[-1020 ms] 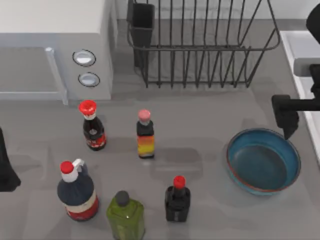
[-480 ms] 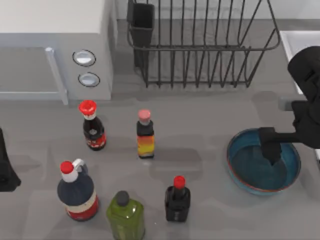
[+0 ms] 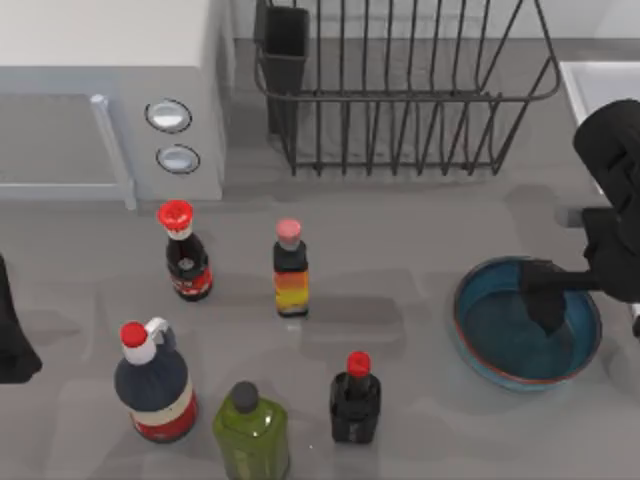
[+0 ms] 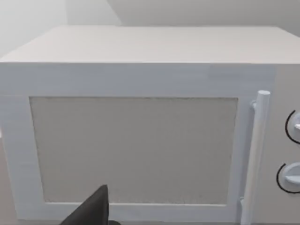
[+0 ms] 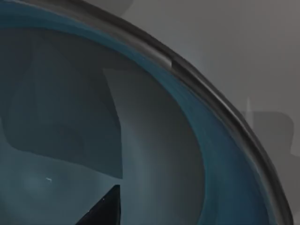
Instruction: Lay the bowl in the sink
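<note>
The blue bowl with its reddish-brown rim sits on the grey counter at the right. My right gripper hangs over the bowl's right side, open, with one dark finger reaching down inside the bowl. The right wrist view looks closely into the bowl, and a fingertip shows just above its inner floor. Nothing is held. The white sink lies at the far right edge, partly behind the right arm. My left gripper is parked at the left edge, open.
A black wire dish rack stands at the back centre and a white microwave at the back left. Several bottles stand left of the bowl, the nearest a small dark one with a red cap.
My right gripper moved from behind the bowl toward the front and came down over it. Its visible finger now reaches inside the bowl. The bowl has not moved.
</note>
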